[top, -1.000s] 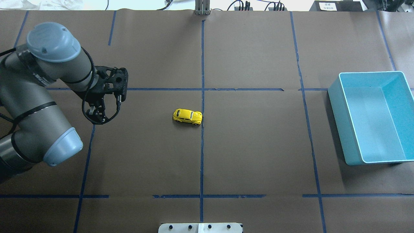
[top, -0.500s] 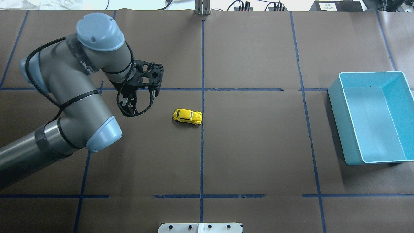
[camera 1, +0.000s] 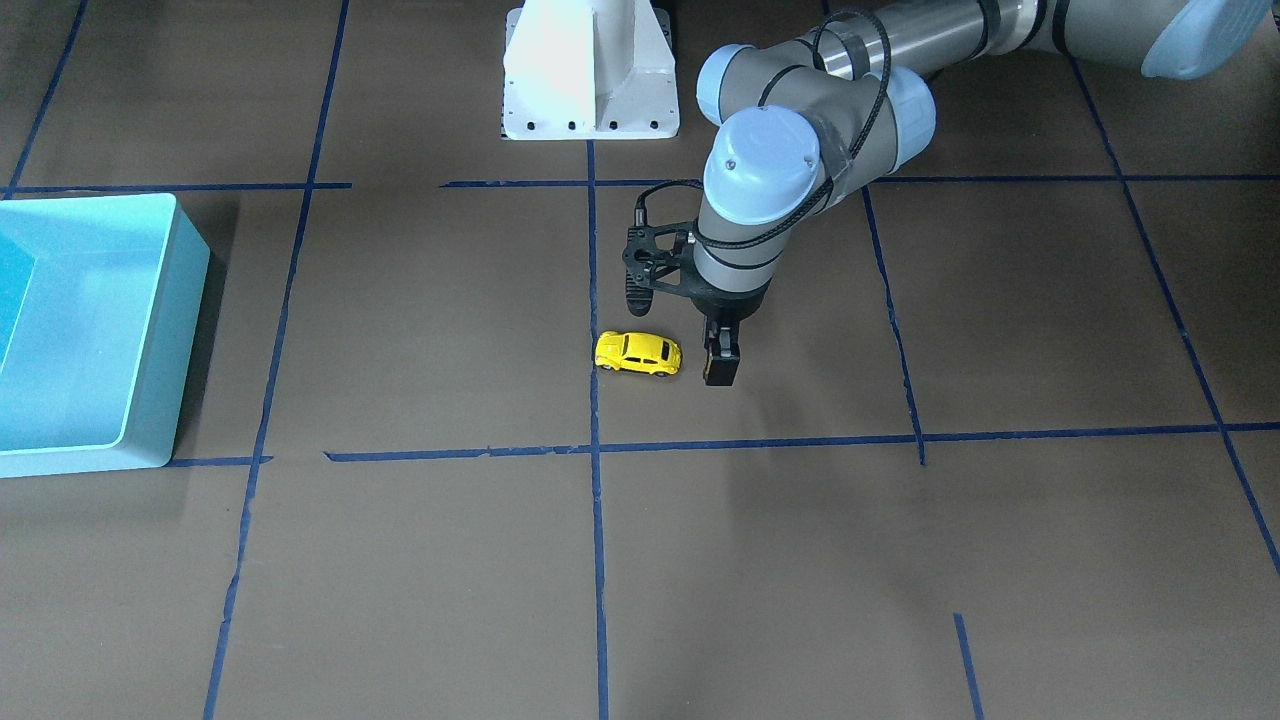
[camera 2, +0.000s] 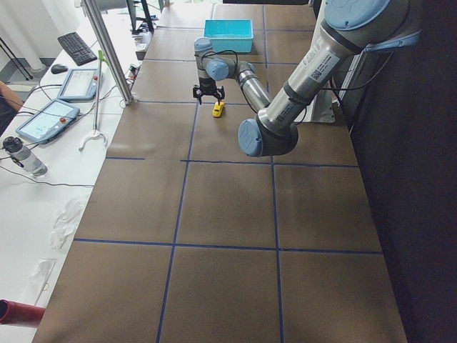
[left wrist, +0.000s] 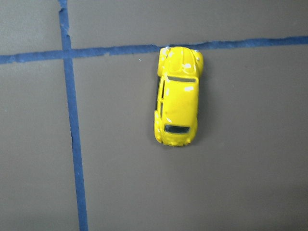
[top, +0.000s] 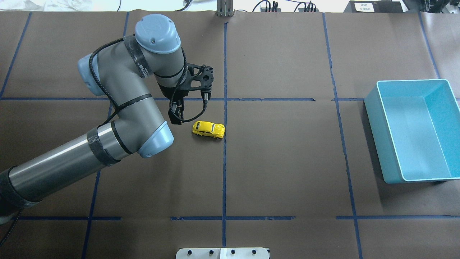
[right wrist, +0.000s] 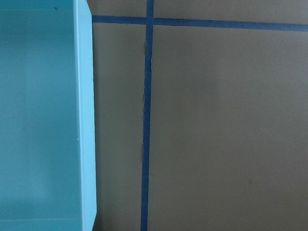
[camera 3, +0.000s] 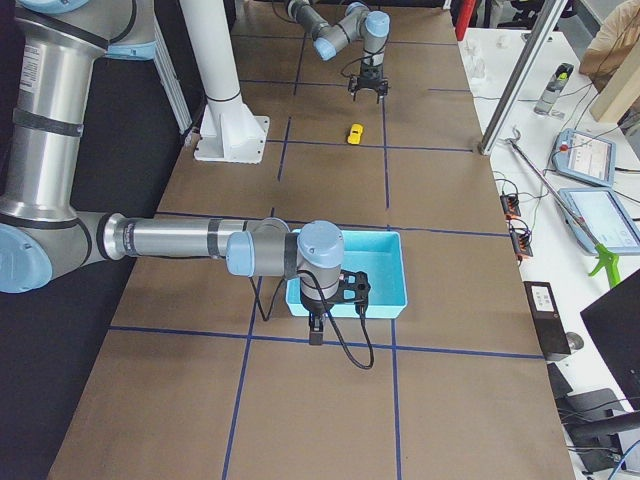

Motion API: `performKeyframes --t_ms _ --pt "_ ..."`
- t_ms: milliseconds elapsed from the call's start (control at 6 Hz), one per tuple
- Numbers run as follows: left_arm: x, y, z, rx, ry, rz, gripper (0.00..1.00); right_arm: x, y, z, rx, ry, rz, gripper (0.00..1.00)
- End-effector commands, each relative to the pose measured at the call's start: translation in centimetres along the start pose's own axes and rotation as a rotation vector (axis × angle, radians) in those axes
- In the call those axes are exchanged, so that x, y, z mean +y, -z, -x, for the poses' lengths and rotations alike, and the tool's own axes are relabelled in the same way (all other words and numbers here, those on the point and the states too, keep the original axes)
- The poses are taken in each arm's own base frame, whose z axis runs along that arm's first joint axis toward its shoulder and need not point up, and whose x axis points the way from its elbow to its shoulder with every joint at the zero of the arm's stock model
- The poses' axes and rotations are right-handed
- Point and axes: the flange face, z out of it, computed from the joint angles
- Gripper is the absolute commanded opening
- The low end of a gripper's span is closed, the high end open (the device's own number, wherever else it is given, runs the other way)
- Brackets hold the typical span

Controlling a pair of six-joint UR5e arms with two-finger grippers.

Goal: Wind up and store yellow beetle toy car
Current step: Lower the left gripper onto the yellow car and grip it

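The yellow beetle toy car (top: pixel 208 129) stands on its wheels at the middle of the brown table, against a blue tape line. It also shows in the front view (camera 1: pixel 640 352) and fills the middle of the left wrist view (left wrist: pixel 178 96). My left gripper (top: pixel 175 117) hangs pointing down just beside one end of the car, apart from it, with its fingers wide apart and empty (camera 1: pixel 721 366). The light blue bin (top: pixel 381 136) stands empty at the table's right end. My right gripper (camera 3: pixel 315 325) hovers beside the bin's near wall (right wrist: pixel 86 120); I cannot tell whether it is open.
Blue tape lines grid the brown table. The white robot base mount (camera 1: pixel 590 70) stands at the robot's edge. A metal post (camera 2: pixel 107 50), tablets and a keyboard lie off the far table side.
My left arm has swung right across the table, bringing the gripper from far left to just beside the car. The car and the bin have not moved.
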Motion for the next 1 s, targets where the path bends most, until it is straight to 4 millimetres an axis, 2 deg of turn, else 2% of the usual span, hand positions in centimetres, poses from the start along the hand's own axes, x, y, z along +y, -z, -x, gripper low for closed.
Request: performKeyframes --t_ms 0,167,333,500,667,833 --pt "-2.4 -2.0 -1.6 0.015 -0.01 -0.023 1.0 0.0 0.0 0.0 0.001 0.0 0.0 1.0" --pt "-3.2 -3.3 -2.7 0.035 -0.021 -0.017 1.0 0.0 0.0 0.0 -0.001 0.0 0.0 1.0" --pt "-4.1 -3.5 -3.0 0.04 -0.023 -0.018 1.0 0.0 0.0 0.0 0.001 0.0 0.0 1.0" --pt "-4.3 -4.3 -2.9 0.037 -0.018 -0.026 1.0 0.0 0.0 0.0 0.001 0.0 0.0 1.0" --pt "-5.1 -5.2 -2.0 0.03 0.005 -0.038 1.0 0.0 0.0 0.0 0.001 0.0 0.0 1.0" --pt "-5.2 -5.4 -1.8 0.032 0.007 -0.035 1.0 0.0 -0.1 -0.1 0.001 -0.003 0.003 1.0"
